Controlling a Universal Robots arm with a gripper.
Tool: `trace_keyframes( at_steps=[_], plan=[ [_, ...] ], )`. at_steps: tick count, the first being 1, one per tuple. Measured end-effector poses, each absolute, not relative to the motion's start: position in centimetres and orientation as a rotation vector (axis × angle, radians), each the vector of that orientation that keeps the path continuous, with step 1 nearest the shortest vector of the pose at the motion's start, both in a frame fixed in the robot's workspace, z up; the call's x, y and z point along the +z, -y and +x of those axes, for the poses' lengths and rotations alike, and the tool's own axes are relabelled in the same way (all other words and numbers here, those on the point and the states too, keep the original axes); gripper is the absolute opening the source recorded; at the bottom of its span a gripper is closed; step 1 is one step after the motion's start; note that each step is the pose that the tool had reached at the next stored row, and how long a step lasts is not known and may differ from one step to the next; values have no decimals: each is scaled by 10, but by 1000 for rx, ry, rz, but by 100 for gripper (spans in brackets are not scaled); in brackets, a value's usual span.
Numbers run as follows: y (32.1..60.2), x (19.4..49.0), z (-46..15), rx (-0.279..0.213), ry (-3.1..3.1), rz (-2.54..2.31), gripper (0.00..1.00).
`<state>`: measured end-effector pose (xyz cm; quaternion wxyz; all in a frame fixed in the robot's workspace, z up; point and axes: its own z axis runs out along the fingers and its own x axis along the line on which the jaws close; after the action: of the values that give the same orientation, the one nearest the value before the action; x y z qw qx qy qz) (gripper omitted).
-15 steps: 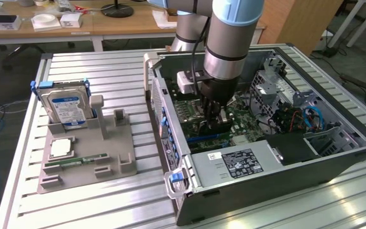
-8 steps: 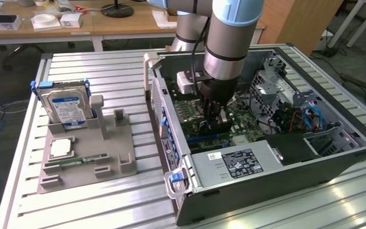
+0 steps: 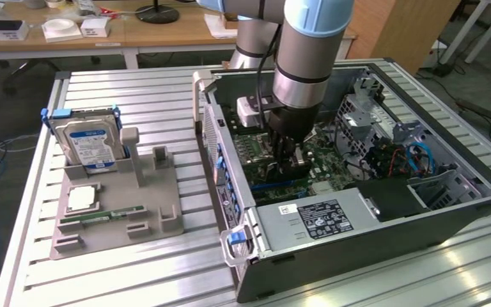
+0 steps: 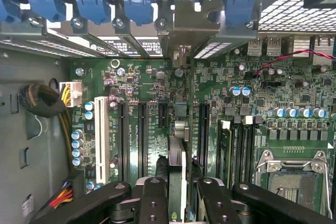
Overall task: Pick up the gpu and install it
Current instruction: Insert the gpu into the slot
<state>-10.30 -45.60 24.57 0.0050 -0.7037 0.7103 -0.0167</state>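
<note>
The gpu (image 4: 180,124) stands on edge inside the computer case (image 3: 450,211), over the motherboard (image 4: 147,77) among the black expansion slots (image 4: 202,129); whether it is already seated I cannot tell. Its long axis runs parallel to those slots; its metallic bracket (image 4: 197,22) points at the rear wall, among the blue latches (image 4: 94,1). The gripper (image 4: 178,167) is clamped on the card's other end, 1 finger on each face; the arm (image 3: 314,51) reaches straight down into the case. I judge the pick-up done and the installing in hand; seating calls for the card's lower edge in line with 1 slot and a straight press toward the board.
</note>
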Motion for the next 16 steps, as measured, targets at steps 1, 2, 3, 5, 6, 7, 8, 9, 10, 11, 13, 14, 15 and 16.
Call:
trace_keyframes(
  at_steps=[1,2,3,5,6,7,8,9,10,11,13,14,15,16],
  plan=[
    [456,245,-103,-52,-2224,-2203,26],
    [456,245,-104,-52,-2224,-2203,26],
    [456,245,-104,-52,-2224,-2204,26],
    [456,245,-104,-52,-2225,-2204,26],
    [456,245,-104,-52,-2224,-2204,26],
    [456,245,-104,-52,-2224,-2204,26],
    [456,245,-104,-52,-2225,-2204,26],
    [456,245,-105,-53,-2225,-2204,26],
    [456,245,-105,-52,-2224,-2204,26],
    [456,245,-106,-52,-2224,-2204,26],
    [455,245,-106,-52,-2224,-2204,26],
    [455,245,-106,-52,-2223,-2205,26],
    [455,245,-106,-52,-2223,-2205,26],
    [455,245,-106,-52,-2223,-2205,26]
  ],
)
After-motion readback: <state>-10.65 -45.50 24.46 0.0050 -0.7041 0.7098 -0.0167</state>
